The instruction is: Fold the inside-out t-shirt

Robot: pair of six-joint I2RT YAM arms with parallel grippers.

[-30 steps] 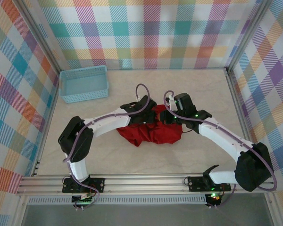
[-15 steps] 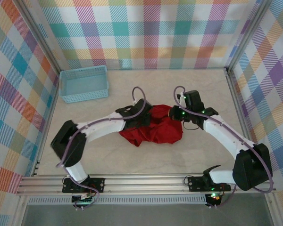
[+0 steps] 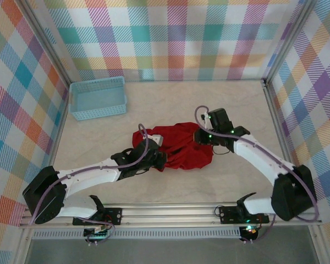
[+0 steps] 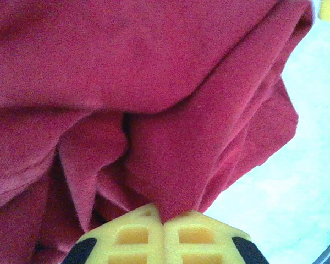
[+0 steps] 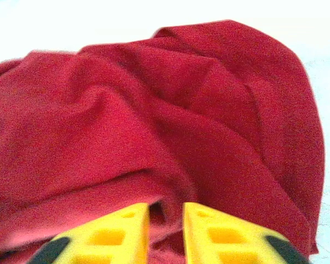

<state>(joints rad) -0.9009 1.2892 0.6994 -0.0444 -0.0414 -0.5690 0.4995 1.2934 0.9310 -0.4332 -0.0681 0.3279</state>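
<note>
Spreading looks to be the step: shirt (image 3: pixel 181 148) bunched mid-table, left gripper (image 4: pixel 164 217) pinching its 7 o'clock edge, right gripper (image 5: pixel 166 212) narrowly parted at 3 o'clock; next likely needs a regrip there, then pulling flat.

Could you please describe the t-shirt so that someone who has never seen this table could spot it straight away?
On the pale table walled with checked panels, look near the middle, nearer and to the right of the light-blue basket in the far left corner. There lies the t-shirt, a crumpled heap of soft red cloth, unlike the rigid basket.
</note>
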